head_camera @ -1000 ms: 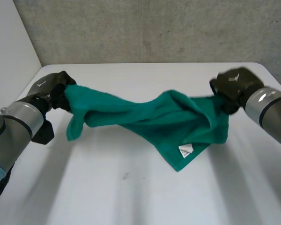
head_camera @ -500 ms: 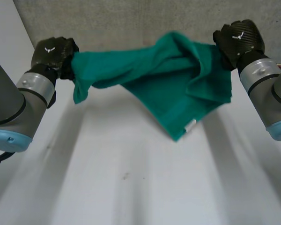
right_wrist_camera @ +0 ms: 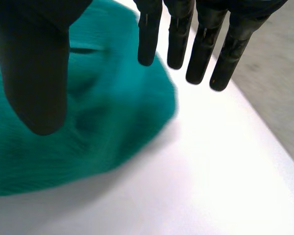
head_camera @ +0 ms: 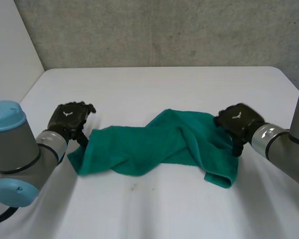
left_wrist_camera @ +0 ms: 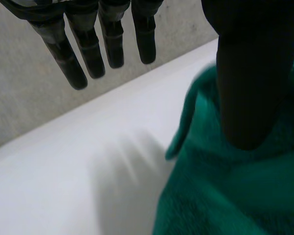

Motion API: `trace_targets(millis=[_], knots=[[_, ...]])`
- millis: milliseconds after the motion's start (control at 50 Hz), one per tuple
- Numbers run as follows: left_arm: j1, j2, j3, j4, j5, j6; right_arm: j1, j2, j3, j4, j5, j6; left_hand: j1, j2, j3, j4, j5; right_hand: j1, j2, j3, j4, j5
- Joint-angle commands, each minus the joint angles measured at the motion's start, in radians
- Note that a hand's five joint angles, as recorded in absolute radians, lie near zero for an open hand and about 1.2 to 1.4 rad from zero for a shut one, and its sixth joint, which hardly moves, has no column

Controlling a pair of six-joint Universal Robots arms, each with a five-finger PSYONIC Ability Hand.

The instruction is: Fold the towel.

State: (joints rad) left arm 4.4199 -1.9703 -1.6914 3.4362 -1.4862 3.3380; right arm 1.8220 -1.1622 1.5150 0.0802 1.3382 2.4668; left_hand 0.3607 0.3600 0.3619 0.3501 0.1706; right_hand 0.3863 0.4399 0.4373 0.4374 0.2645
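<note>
The green towel [head_camera: 159, 147] lies crumpled in a long heap across the middle of the white table [head_camera: 154, 84]. My left hand [head_camera: 70, 118] is just off its left end, fingers [left_wrist_camera: 88, 49] straight and apart from the thumb, the towel [left_wrist_camera: 235, 191] under the thumb side, nothing pinched. At the towel's right end my right hand [head_camera: 235, 122] hovers over the cloth. Its fingers [right_wrist_camera: 201, 44] are straight with the towel [right_wrist_camera: 88, 127] below the thumb and nothing held.
A grey concrete wall [head_camera: 164, 32] runs behind the table's far edge. Bare table surface lies in front of the towel and behind it.
Both hands have come down from high up and let go of the towel's ends. The towel has dropped onto the table in a heap.
</note>
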Motion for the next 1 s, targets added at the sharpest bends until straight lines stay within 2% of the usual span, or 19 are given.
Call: trace_targets(millis=[20,120,240,320,440,500,580,700,740,920,960,1000], knots=[[-0.008,0.154,-0.033,-0.069,-0.005,0.000,0.002,-0.111,0.027,-0.066,0.082,0.247,-0.065,-0.064,-0.066,-0.054,-0.049,-0.055,-0.108,-0.106,-0.106,-0.107],[-0.025,0.249,-0.089,-0.146,-0.006,-0.009,0.007,-0.174,0.089,-0.062,0.084,0.372,-0.062,-0.061,-0.063,-0.051,-0.046,-0.113,-0.167,-0.164,-0.164,-0.166],[-0.108,0.272,-0.080,-0.170,-0.009,-0.060,0.017,-0.249,0.209,-0.056,0.087,0.377,-0.041,-0.041,-0.043,-0.031,-0.026,-0.119,-0.173,-0.170,-0.170,-0.172],[-0.135,0.260,-0.038,-0.178,-0.009,-0.094,0.037,-0.267,0.270,-0.076,0.085,0.388,-0.041,-0.041,-0.043,-0.031,-0.026,-0.122,-0.176,-0.173,-0.173,-0.175],[-0.149,0.192,0.064,-0.279,-0.023,-0.126,0.056,-0.243,0.327,-0.151,0.117,0.415,-0.039,-0.038,-0.040,-0.028,-0.023,-0.108,-0.161,-0.159,-0.159,-0.160],[-0.184,0.122,0.125,-0.409,-0.065,-0.175,0.072,-0.214,0.353,-0.177,0.144,0.423,-0.041,-0.041,-0.043,-0.031,-0.026,-0.090,-0.144,-0.141,-0.141,-0.143],[-0.205,0.099,0.110,-0.459,-0.106,-0.195,0.077,-0.183,0.367,-0.181,0.161,0.426,-0.041,-0.041,-0.043,-0.031,-0.026,-0.072,-0.126,-0.123,-0.124,-0.125],[-0.206,0.093,0.059,-0.376,-0.157,-0.195,0.073,-0.169,0.396,-0.236,0.162,0.425,-0.030,-0.029,-0.031,-0.019,-0.014,0.004,-0.050,-0.047,-0.047,-0.049],[-0.205,0.091,0.046,-0.336,-0.169,-0.195,0.074,-0.165,0.396,-0.250,0.162,0.425,0.037,0.038,0.036,0.048,0.053,0.022,-0.032,-0.029,-0.030,-0.031],[-0.203,0.044,0.038,-0.296,-0.171,-0.190,0.066,-0.041,0.376,-0.309,0.165,0.408,0.123,0.124,0.122,0.133,0.138,0.127,0.074,0.076,0.076,0.074],[-0.200,0.024,0.039,-0.285,-0.171,-0.181,0.063,-0.016,0.363,-0.321,0.167,0.402,0.164,0.164,0.162,0.174,0.179,0.244,0.191,0.193,0.193,0.191],[-0.200,0.011,0.038,-0.275,-0.171,-0.181,0.062,-0.004,0.357,-0.327,0.167,0.394,0.202,0.203,0.201,0.213,0.218,0.510,0.457,0.459,0.459,0.458]])
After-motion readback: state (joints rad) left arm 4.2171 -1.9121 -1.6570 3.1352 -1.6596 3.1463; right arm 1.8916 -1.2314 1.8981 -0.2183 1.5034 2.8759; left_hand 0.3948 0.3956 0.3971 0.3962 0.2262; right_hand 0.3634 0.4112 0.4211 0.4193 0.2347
